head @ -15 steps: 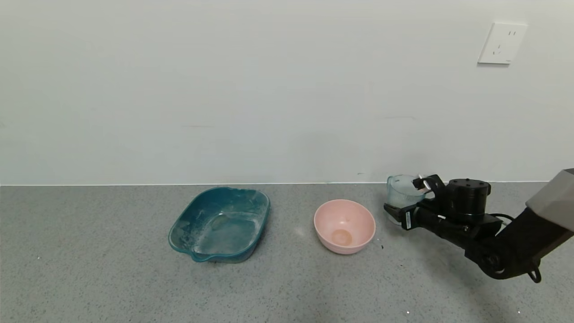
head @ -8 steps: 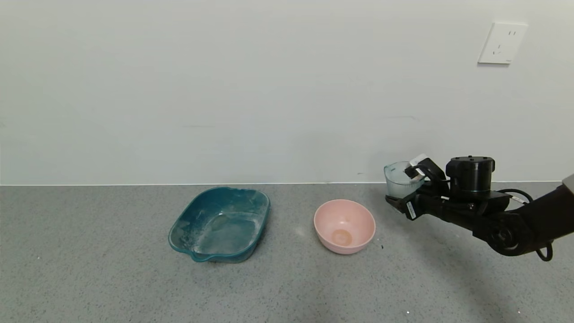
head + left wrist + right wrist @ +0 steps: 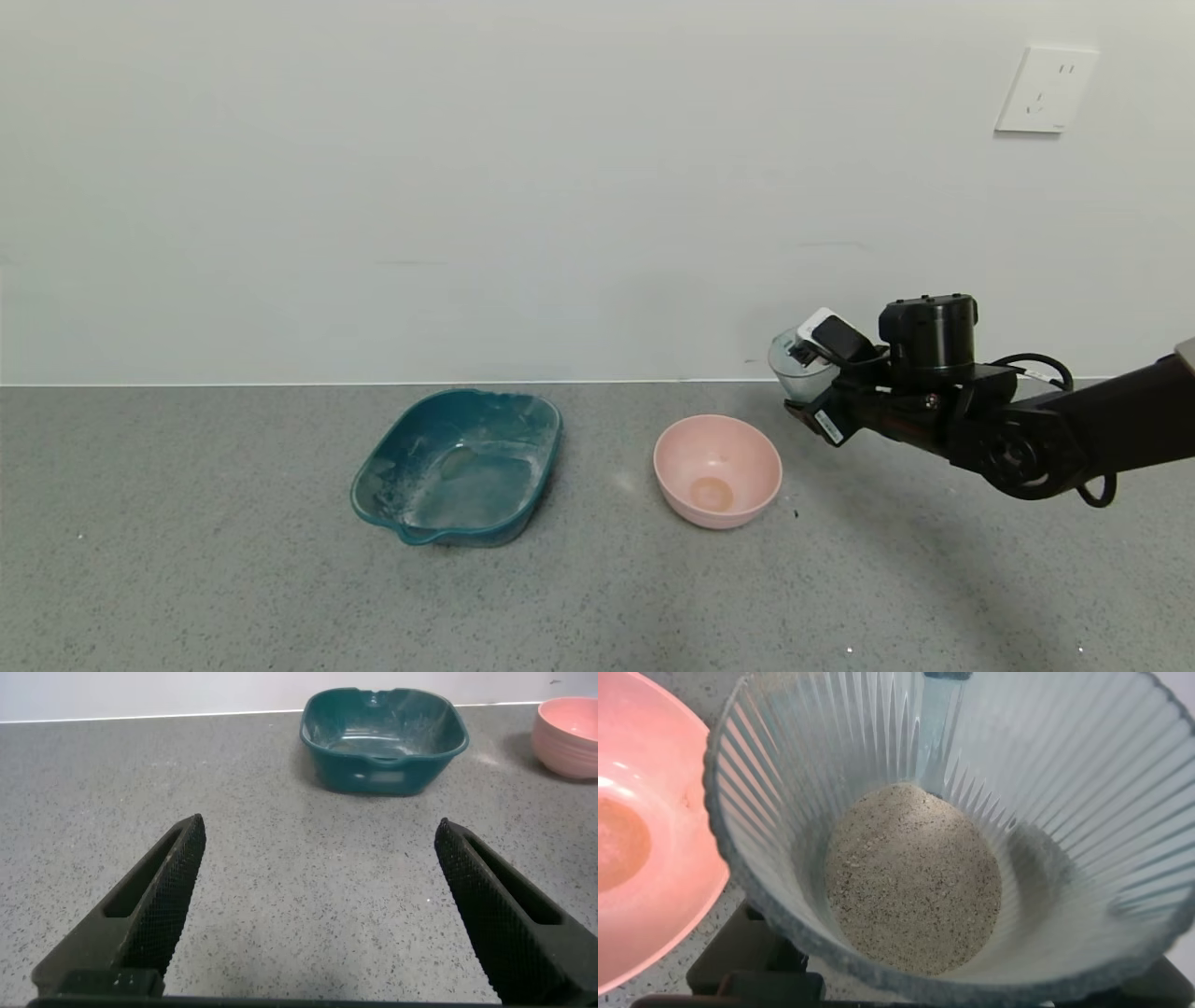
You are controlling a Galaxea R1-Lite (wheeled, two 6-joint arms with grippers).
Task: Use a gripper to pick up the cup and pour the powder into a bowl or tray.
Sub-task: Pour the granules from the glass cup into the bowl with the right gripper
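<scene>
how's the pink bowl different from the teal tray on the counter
The bowl is round and pale pink; the tray is squarish and dark teal. The tray is wider than the bowl. The tray's inside is dusted with whitish powder, while the bowl shows only a tan spot at its bottom. Both sit upright on the grey counter, apart from each other.

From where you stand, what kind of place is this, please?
Probably a plain test bench or a bare kitchen-style counter: a grey speckled counter against a blank pale wall with a socket. On it stand only a teal tray and a pink bowl; the right claw holds a cup of powder.
</scene>
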